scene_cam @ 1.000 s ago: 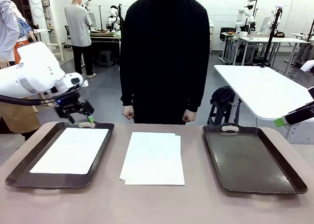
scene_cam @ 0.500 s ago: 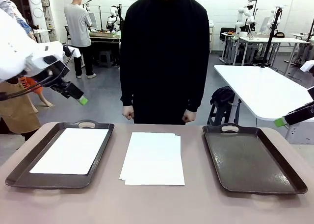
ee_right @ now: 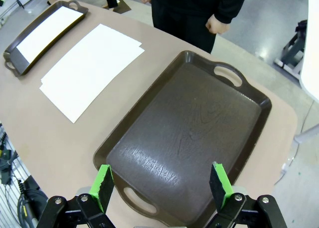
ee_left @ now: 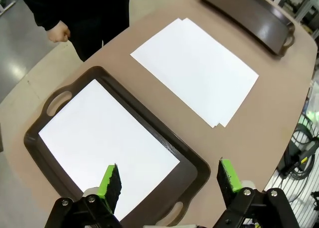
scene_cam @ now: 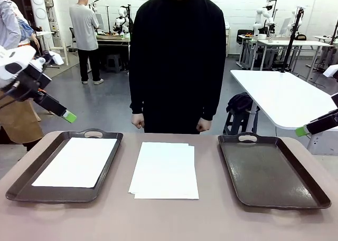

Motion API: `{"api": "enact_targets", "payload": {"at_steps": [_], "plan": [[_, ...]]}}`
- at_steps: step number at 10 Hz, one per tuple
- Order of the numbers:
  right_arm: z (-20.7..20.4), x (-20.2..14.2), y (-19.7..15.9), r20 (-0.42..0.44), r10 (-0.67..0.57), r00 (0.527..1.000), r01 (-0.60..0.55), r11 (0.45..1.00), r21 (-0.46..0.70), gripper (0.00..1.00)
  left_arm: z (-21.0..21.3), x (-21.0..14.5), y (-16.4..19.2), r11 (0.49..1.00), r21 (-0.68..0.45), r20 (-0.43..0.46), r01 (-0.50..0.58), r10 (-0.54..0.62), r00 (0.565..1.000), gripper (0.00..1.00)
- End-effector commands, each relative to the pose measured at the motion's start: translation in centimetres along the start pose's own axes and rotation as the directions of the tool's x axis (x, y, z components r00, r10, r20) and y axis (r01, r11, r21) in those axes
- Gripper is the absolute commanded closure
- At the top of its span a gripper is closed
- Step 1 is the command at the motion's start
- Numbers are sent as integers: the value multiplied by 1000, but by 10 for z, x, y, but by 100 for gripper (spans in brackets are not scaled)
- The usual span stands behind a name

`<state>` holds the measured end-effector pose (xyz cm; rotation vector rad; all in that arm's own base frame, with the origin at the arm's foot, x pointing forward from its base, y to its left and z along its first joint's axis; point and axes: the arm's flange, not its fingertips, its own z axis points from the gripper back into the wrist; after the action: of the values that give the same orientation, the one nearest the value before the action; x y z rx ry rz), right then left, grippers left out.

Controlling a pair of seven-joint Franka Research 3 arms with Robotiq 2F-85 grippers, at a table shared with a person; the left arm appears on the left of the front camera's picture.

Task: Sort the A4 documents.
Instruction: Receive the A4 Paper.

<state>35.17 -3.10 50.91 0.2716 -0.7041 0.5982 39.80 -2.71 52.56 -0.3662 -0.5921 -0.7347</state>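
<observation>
A4 documents in a small stack on the brown table, right in the middle, between two trays. One more white sheet lying flat inside the left tray.

Left gripper spread wide, holding nothing, high above the left tray. Right gripper spread wide too, empty, high above the right tray, with nothing in that tray.

Likely next: one sheet from the stack into a tray. Which tray: cannot tell, all sheets blank-looking. Come down softly on the top sheet only. Push it a little sideways to free one edge, then pinch that edge. Thin, bendy paper, so lift slowly and keep it flat. Take care not to drag along the sheet under it. Sheets a bit out of line at the far edge, a good spot to start.

Farther out: a person in black at the far side, fists hanging near the table edge, not over the paper. Raised tray rims to clear with a floppy sheet.
</observation>
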Motion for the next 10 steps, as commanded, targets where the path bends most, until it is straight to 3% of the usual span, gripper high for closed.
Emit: {"api": "enact_targets", "payload": {"at_steps": [1,4,10], "plan": [[-2,-1,-1,6,-5,1000,5,1000,18,0,-5,-5,2,999,-42,65,-23,25,998,0],[-2,-1,-1,6,-5,1000,5,1000,18,0,-3,-6,0,993,-116,78,-3,12,997,0],[-2,-1,-1,6,-5,1000,5,1000,18,0,1,-4,-2,996,-88,59,-29,34,998,0]]}}
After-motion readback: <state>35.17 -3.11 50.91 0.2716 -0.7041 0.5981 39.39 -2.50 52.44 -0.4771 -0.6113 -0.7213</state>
